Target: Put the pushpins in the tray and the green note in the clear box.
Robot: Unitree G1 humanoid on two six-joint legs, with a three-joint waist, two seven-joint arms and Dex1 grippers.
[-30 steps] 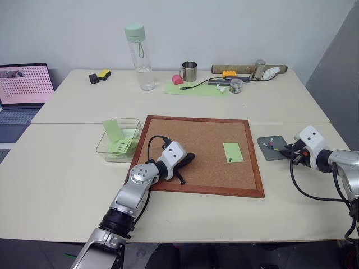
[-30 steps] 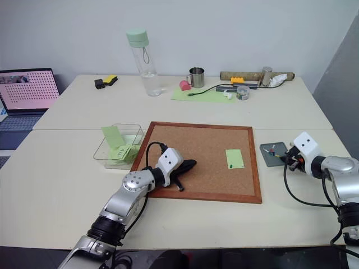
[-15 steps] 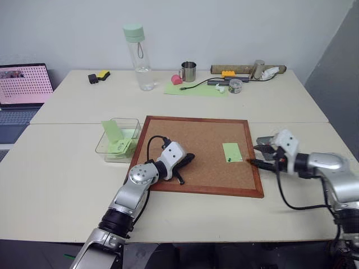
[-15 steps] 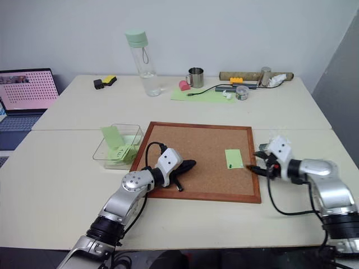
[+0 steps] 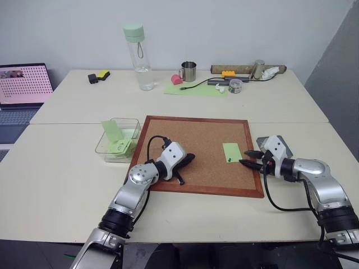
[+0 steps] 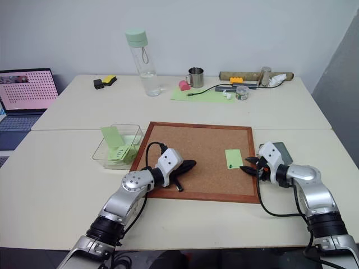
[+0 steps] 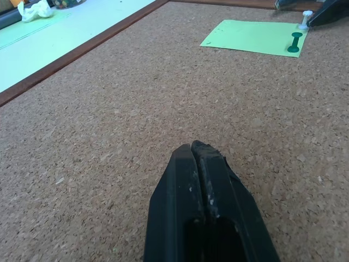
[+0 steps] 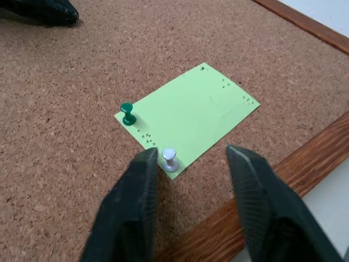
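The green note [image 5: 231, 152] lies on the right part of the corkboard [image 5: 196, 137], held by a green pushpin [image 8: 127, 113] and a pale pushpin [image 8: 169, 159] along one edge. My right gripper [image 8: 192, 154] is open low over the note's edge near the board's frame, and the pale pin stands just inside one of its fingers [image 8: 143, 174]. My left gripper [image 5: 188, 158] hovers shut and empty over the cork, left of the note. The grey tray [image 6: 284, 150] sits right of the board, partly behind my right hand. Left of the board, the clear box [image 5: 119, 139] holds green notes.
Along the far table stand a bottle [image 5: 138, 56], a metal mug [image 5: 189, 71], a green mat with a cable [image 5: 196, 88] and small items. A laptop [image 5: 22, 89] is at the far left. Bare tabletop lies in front of the board.
My right gripper has swung left from the grey tray to the note's edge on the corkboard, now straddling the pale pin. The left gripper has not moved.
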